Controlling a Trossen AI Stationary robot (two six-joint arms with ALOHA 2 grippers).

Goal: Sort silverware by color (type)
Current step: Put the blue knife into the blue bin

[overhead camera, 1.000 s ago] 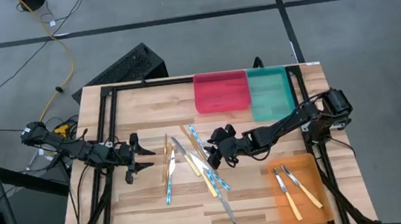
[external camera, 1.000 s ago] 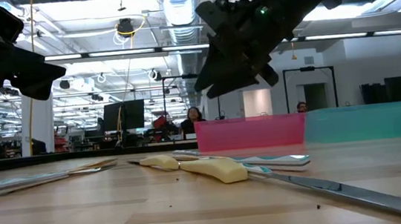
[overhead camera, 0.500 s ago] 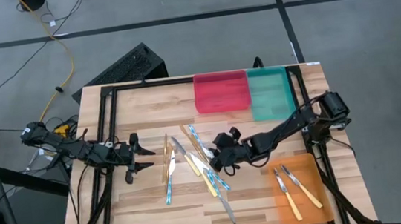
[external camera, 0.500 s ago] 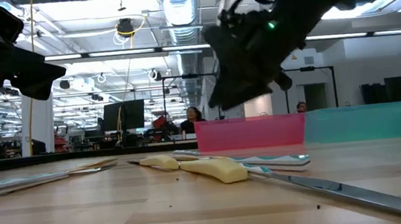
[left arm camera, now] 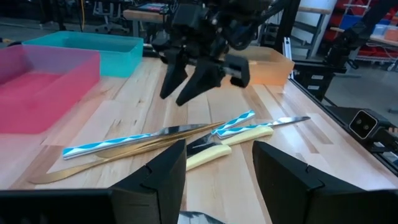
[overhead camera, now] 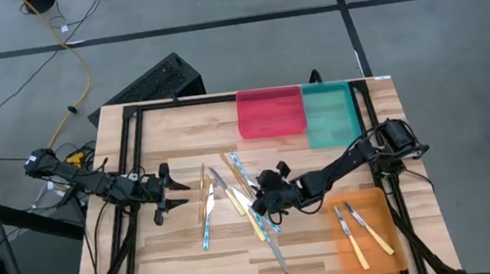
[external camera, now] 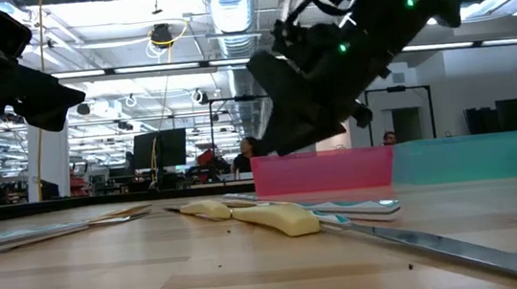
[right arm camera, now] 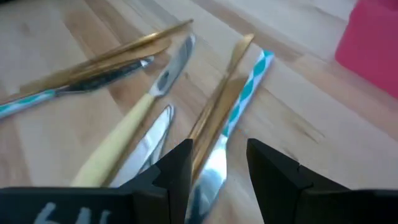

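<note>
While the left gripper [overhead camera: 162, 199] is idling well apart, the spread right gripper [overhead camera: 268, 203] is hanging directly over a gold utensil [right arm camera: 214, 118], its long axis running forward between the fingers [right arm camera: 176, 168]

Bright, even overhead light; soft shadows; the right wrist view blurred.

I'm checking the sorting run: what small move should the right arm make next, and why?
Probably lower the right gripper straight down onto the silverware pile and close on one piece. Its fingers are open and empty, and it hangs above a gold piece. Two yellow-handled knives already lie in the orange tray.
</note>
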